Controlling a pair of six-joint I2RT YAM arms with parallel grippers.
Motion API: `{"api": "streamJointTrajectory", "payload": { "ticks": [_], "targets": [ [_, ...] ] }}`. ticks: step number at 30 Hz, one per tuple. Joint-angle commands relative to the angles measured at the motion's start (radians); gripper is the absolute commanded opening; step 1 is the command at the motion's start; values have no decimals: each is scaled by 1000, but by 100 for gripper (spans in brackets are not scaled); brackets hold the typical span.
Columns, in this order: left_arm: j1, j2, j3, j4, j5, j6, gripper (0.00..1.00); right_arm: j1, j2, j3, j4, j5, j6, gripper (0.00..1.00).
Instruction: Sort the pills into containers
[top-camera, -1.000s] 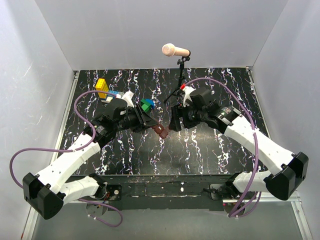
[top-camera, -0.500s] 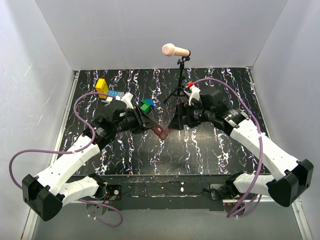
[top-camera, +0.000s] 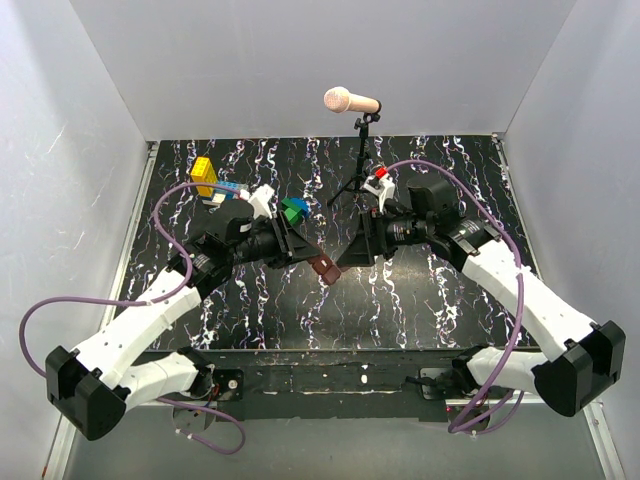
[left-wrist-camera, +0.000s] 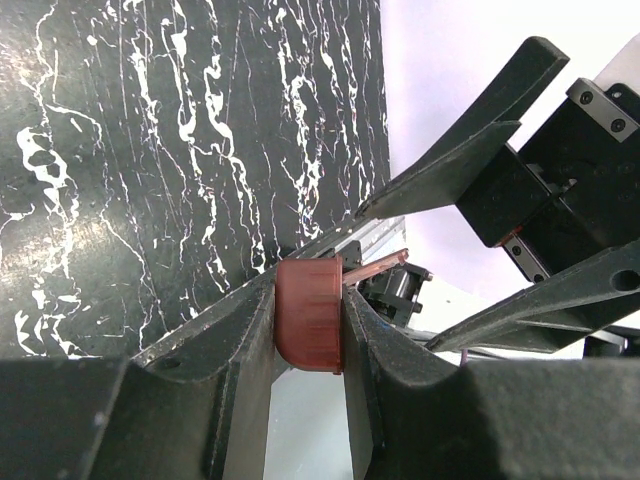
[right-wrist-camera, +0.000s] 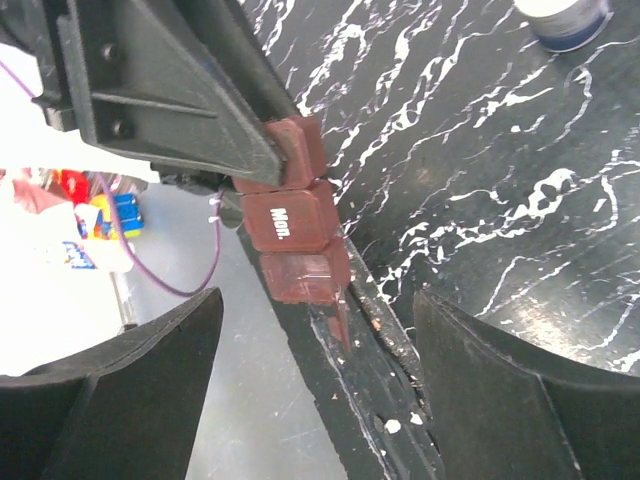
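My left gripper (top-camera: 316, 260) is shut on one end of the reddish-brown pill box (top-camera: 325, 268) and holds it above the table's middle. In the left wrist view the box (left-wrist-camera: 310, 318) is clamped between both fingers. In the right wrist view the box (right-wrist-camera: 292, 228) sticks out of the left fingers (right-wrist-camera: 170, 95); one lid reads "Mon." and the end lid hangs open. My right gripper (top-camera: 352, 250) is open wide, just right of the box and apart from it; it also shows in its own wrist view (right-wrist-camera: 315, 395). No pills show.
A microphone on a stand (top-camera: 352, 101) is at the back centre. A yellow block (top-camera: 204, 172) and green and blue blocks (top-camera: 293, 210) lie back left. A bottle (right-wrist-camera: 565, 18) stands on the black marbled table (top-camera: 400, 300). The table's middle lies under the right gripper.
My right gripper has risen a little and turned and its fingers have spread wider. My left gripper has kept hold of the box, shifting it slightly.
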Motion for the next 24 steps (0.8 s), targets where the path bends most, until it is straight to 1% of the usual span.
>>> {"api": "streamJointTrajectory", "payload": {
  "ticks": [1,2,3,13,16,18,20,22,24],
  "targets": [
    [1,4,18,18,62,33,0,-5,8,5,25,-121,-44,77],
    [1,6,17,20,62,33,0,-5,10,8,16,-120,-51,70],
    [1,6,17,20,62,34,0,-6,16,13,7,-123,-56,66],
    [1,21,23,20,70,34,0,-17,50,20,-70,-120,-108,54],
    [1,21,23,20,71,36,0,-17,62,17,-64,-135,-104,41],
    [1,21,24,18,73,37,0,-17,68,16,-54,-144,-97,29],
    [1,21,21,20,73,36,0,-17,73,16,-51,-147,-97,20],
    [1,20,18,20,71,34,0,-17,74,17,-56,-143,-96,9],
    [1,21,20,21,71,36,0,-17,73,19,-54,-141,-99,1]
  ]
}}
